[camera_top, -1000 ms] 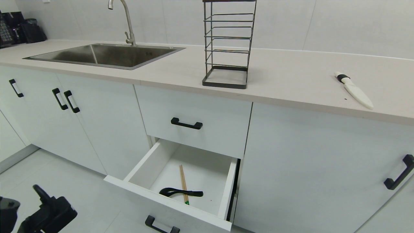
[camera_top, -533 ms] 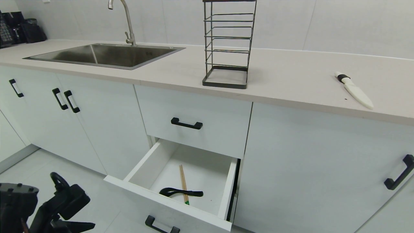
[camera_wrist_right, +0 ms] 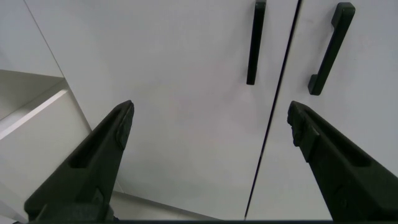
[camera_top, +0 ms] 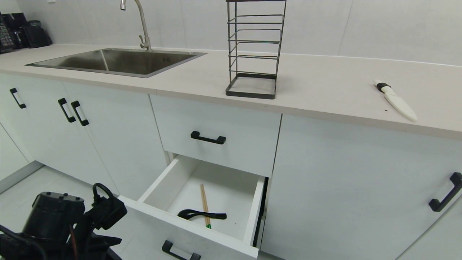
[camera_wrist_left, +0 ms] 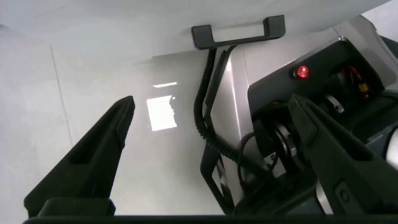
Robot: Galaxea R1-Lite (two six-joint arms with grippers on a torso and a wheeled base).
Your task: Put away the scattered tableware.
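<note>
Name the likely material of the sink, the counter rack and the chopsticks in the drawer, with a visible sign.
Sink: probably stainless steel; brushed grey sheen, reflections.
Rack: seemingly metal wire, dark matt coating; thin straight bars.
Chopsticks: likely bamboo or wood; tan, matt, green tip.

Top edge: the wire rack (camera_top: 252, 54) ran off it, and so did the faucet (camera_top: 143, 29). Upper left, dark items (camera_top: 21, 30) on the table (camera_top: 325, 83) were cut by the edge, too unclear to name. Down low, the drawer (camera_top: 254, 213) front and its handle (camera_top: 180, 251) were clipped at the bottom.
</note>
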